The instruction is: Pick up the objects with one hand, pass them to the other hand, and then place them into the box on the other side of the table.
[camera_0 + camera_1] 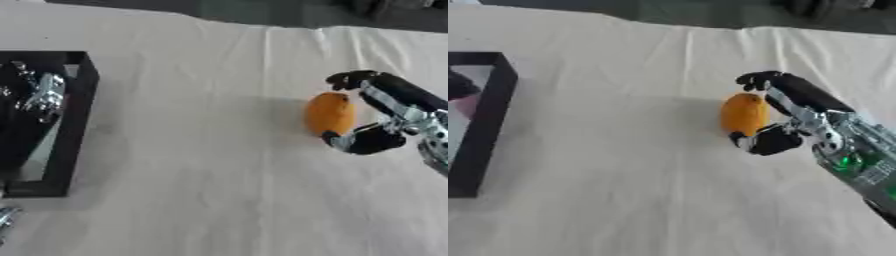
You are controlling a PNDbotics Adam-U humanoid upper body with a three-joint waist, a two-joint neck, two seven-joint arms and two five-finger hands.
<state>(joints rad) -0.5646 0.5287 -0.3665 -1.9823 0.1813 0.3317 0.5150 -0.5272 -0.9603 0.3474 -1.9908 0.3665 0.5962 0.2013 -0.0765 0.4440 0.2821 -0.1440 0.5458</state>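
- Cream cloth (219,150) covers the whole table, creased toward the far edge, with a dark strip of background beyond it.
- On the robot's right side, the right hand (785,117) brackets an orange fruit (744,114): fingers curl over the fruit's far top and the thumb curves in under its near end, but the hand is still open around it from the right. The fruit sits on the cloth.
- A black box (77,120) lies at the table's left edge, well apart from the fruit; something silver and shiny (44,95) shows over its interior, the left hand, but it is too indistinct, so I cannot tell the state of the left hand.
- Risk: the fruit is rounded and smooth-looking, and not yet held; if gripped by fingertips and thumb tip only, it could roll or squirt out leftward on lifting.
- Risk: at the hand-over, release before the other hand has closed would drop the fruit onto the cloth, where it could roll away.
- Risk: the box wall stands raised, so a low carry could knock the fruit against its rim.
- Count: one orange fruit, one black box, two robot hands visible.
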